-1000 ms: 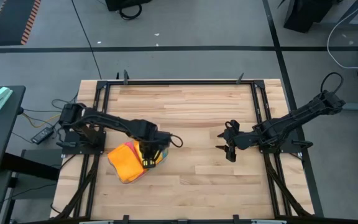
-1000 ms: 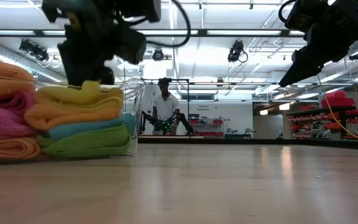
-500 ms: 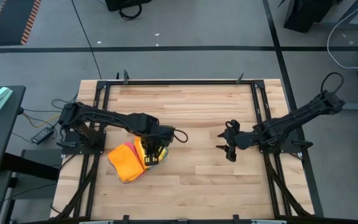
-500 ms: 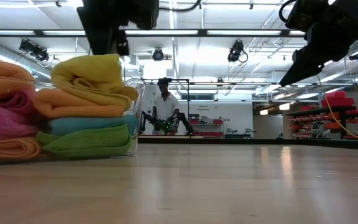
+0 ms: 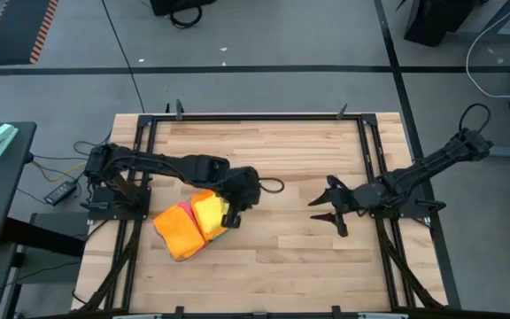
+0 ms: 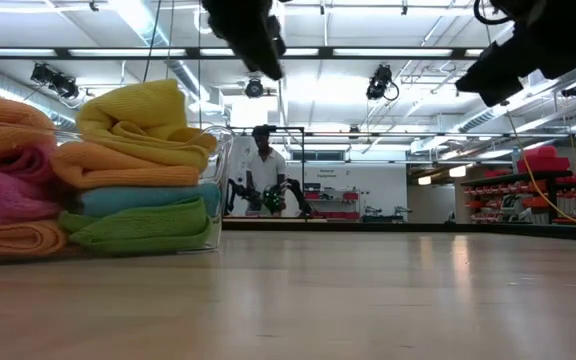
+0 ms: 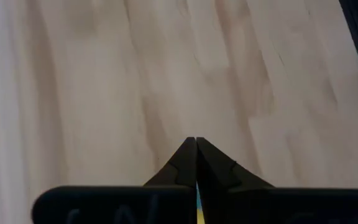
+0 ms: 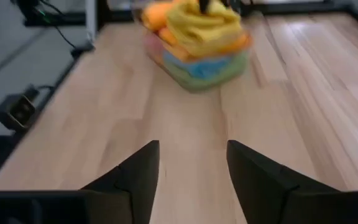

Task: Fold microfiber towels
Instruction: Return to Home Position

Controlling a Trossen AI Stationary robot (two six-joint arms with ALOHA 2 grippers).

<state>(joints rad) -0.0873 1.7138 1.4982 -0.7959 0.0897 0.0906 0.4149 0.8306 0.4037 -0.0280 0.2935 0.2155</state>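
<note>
A clear plastic tray (image 6: 220, 150) at the table's left holds two stacks of folded microfiber towels. A bunched yellow towel (image 5: 209, 210) lies on top of the right stack, over orange, blue and green ones (image 6: 138, 205). It also shows in the low view (image 6: 143, 115) and the right wrist view (image 8: 201, 22). My left gripper (image 5: 240, 206) is shut and empty, above and just right of the tray (image 6: 271, 62), over bare wood (image 7: 196, 142). My right gripper (image 5: 333, 213) is open and empty at the table's right, raised above the table (image 8: 191, 149).
The left stack in the tray is orange, pink and orange (image 6: 8, 180). Bare wooden table (image 5: 282, 257) lies between the two grippers and along the near edge. A black frame (image 5: 366, 151) runs along the table's sides. A person (image 6: 265, 180) stands far off in the room.
My left gripper pulled the yellow towel up off the right stack, then went up and toward the table's right without it. The towel has stayed on top of the stack, now bunched and higher than before. My right gripper has shifted slightly.
</note>
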